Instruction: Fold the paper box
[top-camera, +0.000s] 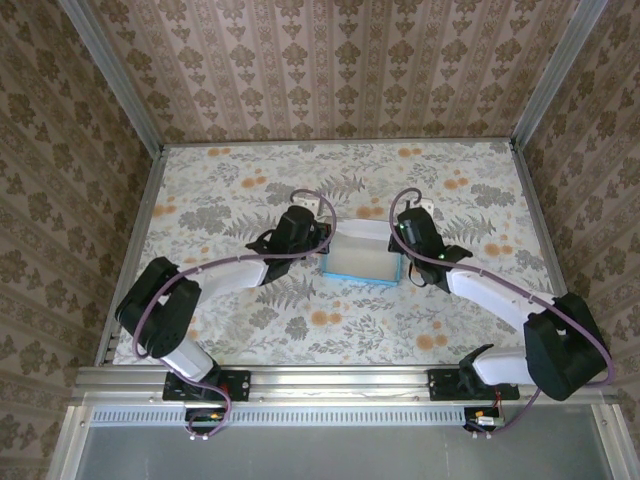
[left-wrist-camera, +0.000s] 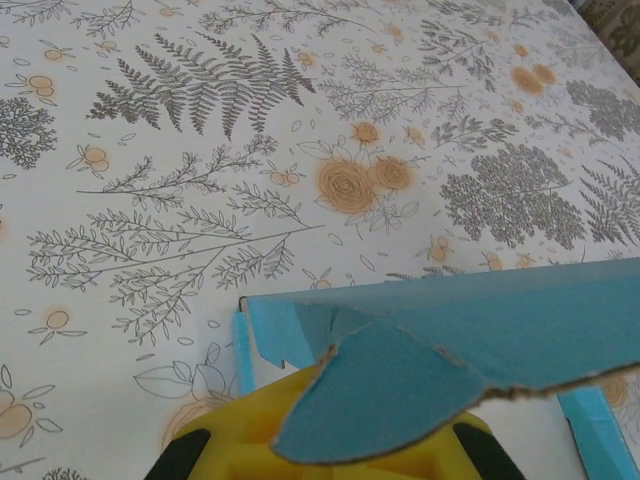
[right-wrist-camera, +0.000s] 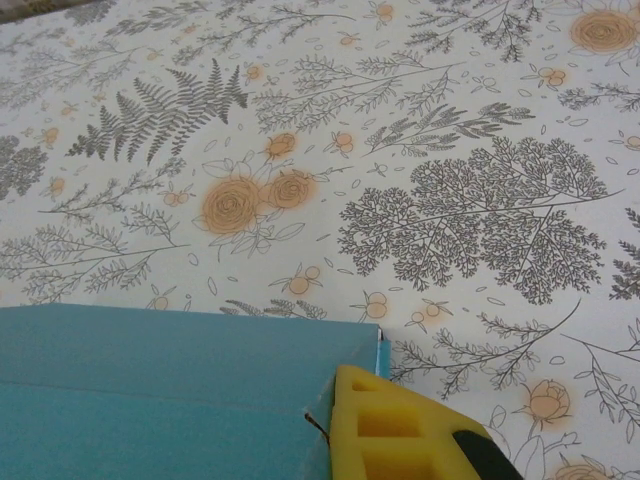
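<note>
Table: floral-patterned flat table top, lying under the box.
Box: turquoise-blue thin-card paper box, white inside, sitting between both grippers.
Left gripper: jaws together at the box's left flap, and I can't tell if it's pinching.
Right gripper: jaws together, against the box's right corner.
Risk: uneven pushing could skid or crease the box, and that ragged flap might tear.

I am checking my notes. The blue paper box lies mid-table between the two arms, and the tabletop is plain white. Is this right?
Not quite. The tabletop is not plain white: it is printed with grey leaves and orange flowers, as the top view shows. The blue paper box does lie mid-table between the left arm and the right arm.
</note>
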